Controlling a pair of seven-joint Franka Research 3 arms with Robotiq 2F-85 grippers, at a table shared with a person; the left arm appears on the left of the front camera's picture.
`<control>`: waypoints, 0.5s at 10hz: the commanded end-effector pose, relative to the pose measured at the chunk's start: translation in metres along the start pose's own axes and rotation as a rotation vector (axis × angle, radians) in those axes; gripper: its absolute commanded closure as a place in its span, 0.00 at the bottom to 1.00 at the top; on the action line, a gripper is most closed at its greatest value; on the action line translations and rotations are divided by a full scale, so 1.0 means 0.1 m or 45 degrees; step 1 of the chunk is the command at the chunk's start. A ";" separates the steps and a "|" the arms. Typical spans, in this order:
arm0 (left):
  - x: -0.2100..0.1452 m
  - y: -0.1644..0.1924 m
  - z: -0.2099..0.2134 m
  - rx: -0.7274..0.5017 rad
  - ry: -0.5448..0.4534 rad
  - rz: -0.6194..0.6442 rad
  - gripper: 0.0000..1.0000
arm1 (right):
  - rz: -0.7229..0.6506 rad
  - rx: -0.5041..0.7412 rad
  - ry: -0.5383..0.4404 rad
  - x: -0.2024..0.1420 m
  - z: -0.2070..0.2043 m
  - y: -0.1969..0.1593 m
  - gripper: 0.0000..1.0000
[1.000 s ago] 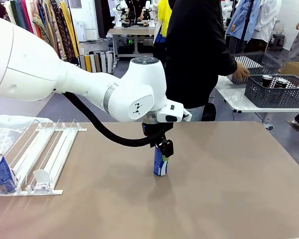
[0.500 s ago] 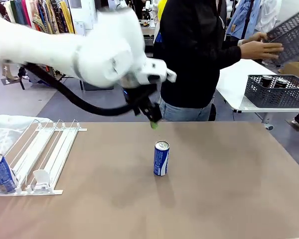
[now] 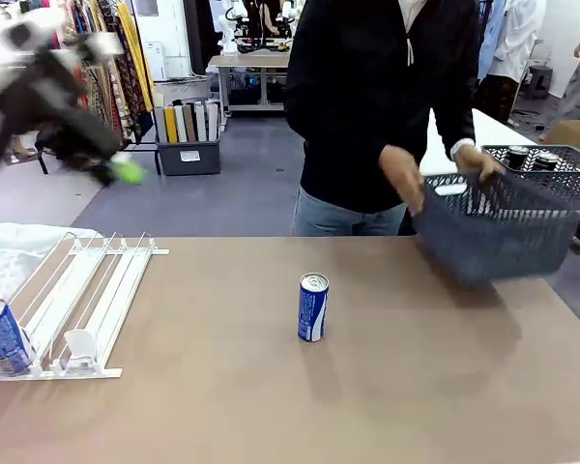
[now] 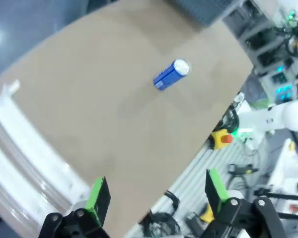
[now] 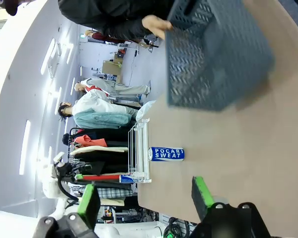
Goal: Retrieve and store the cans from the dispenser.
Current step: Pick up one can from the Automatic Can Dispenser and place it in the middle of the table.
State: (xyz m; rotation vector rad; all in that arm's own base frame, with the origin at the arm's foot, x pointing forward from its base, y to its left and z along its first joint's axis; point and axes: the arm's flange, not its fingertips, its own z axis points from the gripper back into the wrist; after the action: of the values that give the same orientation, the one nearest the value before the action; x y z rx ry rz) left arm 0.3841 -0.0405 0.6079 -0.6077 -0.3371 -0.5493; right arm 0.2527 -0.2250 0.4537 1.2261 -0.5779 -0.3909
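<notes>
Where front blurs, left gripper (image 4: 155,192) gapes (empty)

Brown desk (image 3: 416,387). Grey mesh basket (image 3: 498,227) tilted over the desk's far right corner. Second basket (image 3: 572,155) on a white table (image 3: 488,130) beyond the desk. Plastic bag (image 3: 10,242) at the desk's far left.

**Q:** Pos. of blue slim aluminium can (image 3: 312,307)?
**A:** Upright, approx. ctr of brown tabletop (image 3: 416,387), well apart from other items.
**Q:** White-and-clear plastic lane rack (image 3: 87,304)?
**A:** Flat on tabletop, L side. 2nd blue aluminium can (image 3: 4,336) sits at its near L corner.
**Q:** Grey-blue mesh plastic basket (image 3: 503,227)?
**A:** Far R, tilted, in front of person in dark top (image 3: 377,106) standing behind far edge. Contact w/ tabletop: cannot tell. 2nd mesh basket (image 3: 575,159) behind it, on white side table (image 3: 488,130).
</notes>
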 end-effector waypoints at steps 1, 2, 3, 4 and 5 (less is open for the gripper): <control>-0.48 0.48 0.33 -0.146 -0.155 0.187 0.00 | -0.001 0.023 -0.006 0.00 0.00 0.04 0.00; -0.84 0.68 0.42 -0.197 -0.242 0.304 0.00 | -0.001 0.023 -0.006 0.00 0.00 0.04 0.00; -1.07 0.80 0.46 -0.219 -0.308 0.389 0.00 | -0.001 0.023 -0.006 0.00 0.00 0.04 0.00; -1.38 1.00 0.50 -0.269 -0.405 0.485 0.00 | -0.001 0.023 -0.006 0.00 0.00 0.04 0.00; -1.50 1.09 0.48 -0.236 -0.362 0.518 0.00 | -0.001 0.023 -0.006 0.00 0.00 0.04 0.00</control>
State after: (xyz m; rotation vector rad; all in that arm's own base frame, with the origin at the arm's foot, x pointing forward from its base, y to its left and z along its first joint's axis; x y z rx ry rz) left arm 0.3216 0.1303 0.5365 -0.9037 -0.3934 -0.1137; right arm 0.2527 -0.2250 0.4538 1.2262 -0.5778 -0.3908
